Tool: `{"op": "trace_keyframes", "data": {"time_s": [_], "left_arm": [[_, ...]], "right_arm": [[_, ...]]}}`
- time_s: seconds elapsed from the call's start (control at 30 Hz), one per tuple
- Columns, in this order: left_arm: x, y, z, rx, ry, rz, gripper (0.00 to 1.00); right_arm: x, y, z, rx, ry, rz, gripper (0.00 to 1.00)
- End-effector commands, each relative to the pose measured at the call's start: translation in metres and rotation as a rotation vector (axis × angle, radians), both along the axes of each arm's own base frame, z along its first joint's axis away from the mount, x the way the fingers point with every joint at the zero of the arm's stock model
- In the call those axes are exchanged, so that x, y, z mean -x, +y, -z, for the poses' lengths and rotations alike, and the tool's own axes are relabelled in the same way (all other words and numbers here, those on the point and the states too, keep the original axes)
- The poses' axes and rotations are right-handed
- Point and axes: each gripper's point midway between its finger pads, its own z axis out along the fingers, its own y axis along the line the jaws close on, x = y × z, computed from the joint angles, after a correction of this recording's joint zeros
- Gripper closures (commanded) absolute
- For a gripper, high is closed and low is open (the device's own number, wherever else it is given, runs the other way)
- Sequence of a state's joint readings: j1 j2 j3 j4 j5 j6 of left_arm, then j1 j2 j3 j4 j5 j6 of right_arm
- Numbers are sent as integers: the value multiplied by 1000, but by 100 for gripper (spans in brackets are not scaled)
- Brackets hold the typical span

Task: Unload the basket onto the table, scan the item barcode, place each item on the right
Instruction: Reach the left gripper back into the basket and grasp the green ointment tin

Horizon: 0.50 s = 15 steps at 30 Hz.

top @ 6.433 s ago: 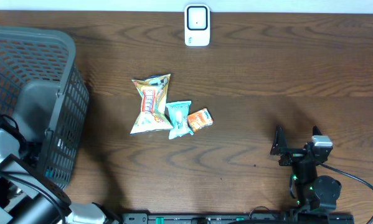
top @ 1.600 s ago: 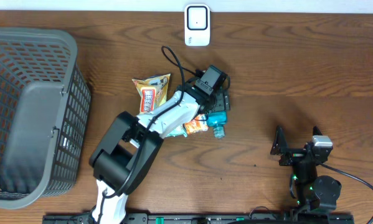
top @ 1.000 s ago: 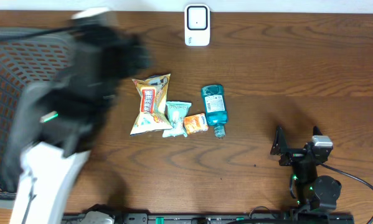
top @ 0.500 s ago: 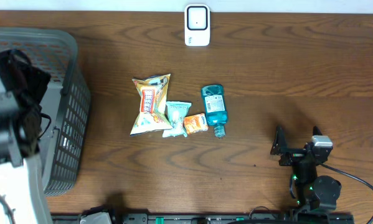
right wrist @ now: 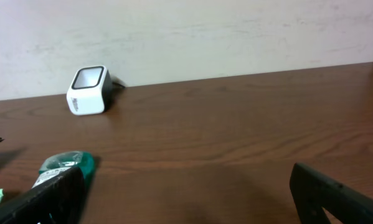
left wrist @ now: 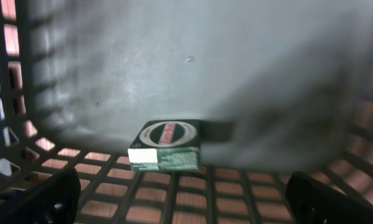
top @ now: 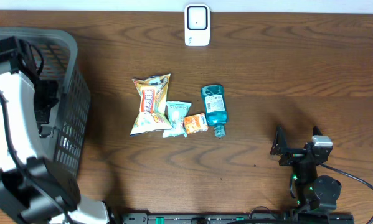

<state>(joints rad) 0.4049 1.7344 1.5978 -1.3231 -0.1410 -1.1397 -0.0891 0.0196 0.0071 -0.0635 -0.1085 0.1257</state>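
Item: a flat dark-green box with a round red-and-white emblem on top and a white label on one edge. It is found lying in the grey mesh basket, at the edge of the solid floor beside the grid, the only thing seen there. The left gripper is held spread wide inside the basket, grasping nothing. The right gripper is likewise spread and empty, well apart from the scanner.

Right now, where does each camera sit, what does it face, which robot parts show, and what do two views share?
Overhead: above, facing down on brown wooden table; left arm, right arm.
Left wrist: inside grey plastic basket, facing dark green box; own fingertips.
Right wrist: low, facing white boxy scanner; own fingertips.
Shared: overhead also shows that scanner.
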Motion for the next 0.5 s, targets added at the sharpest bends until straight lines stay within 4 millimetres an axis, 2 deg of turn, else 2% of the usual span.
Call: {"op": "trace_keyframes", "data": {"time_s": [0.0,0.17,0.47], "left_arm": [[6,0,25,88,52,-84,2],[14,-2,50,117,117,-92,2],[18,-9,88,146,113,-66,2]], "right_arm": [[0,1,2,-8,5,-3,1],[0,1,2,-8,5,-3,1],[0,1,2,-8,5,-3,1]]}}
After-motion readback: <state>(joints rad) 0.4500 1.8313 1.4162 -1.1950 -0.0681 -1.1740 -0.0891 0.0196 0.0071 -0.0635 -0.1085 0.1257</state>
